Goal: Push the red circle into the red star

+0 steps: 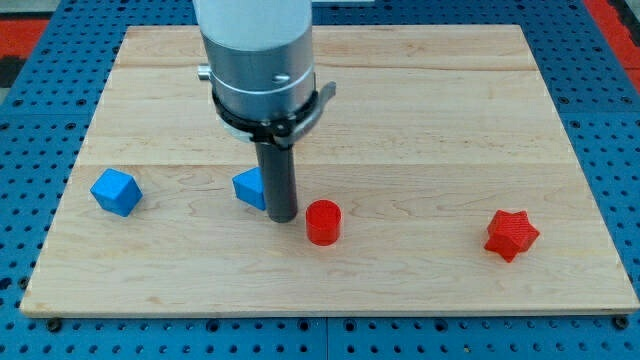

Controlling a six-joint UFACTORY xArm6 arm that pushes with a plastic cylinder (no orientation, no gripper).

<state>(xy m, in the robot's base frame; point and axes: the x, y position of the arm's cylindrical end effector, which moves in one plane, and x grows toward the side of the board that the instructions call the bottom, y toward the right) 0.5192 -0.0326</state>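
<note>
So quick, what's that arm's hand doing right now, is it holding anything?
No hand: just a rod. My tip holds nothing, sitting between the blue block and the red circle.

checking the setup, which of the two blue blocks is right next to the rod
The blue block partly hidden behind my tip; the other blue cube sits apart, far toward the view's left.

— Bench (420, 110)? Pale wood, planks with fine grain, smooth and matt.
— And the red circle (323, 222), the red star (511, 235)? Matt plastic by the look, smooth faces.
— Same for the blue cube (116, 192) near the bench's left edge.
— Rod: dark, matt down to my tip (284, 217). Collar above (258, 75): brushed metal, dull sheen.
</note>
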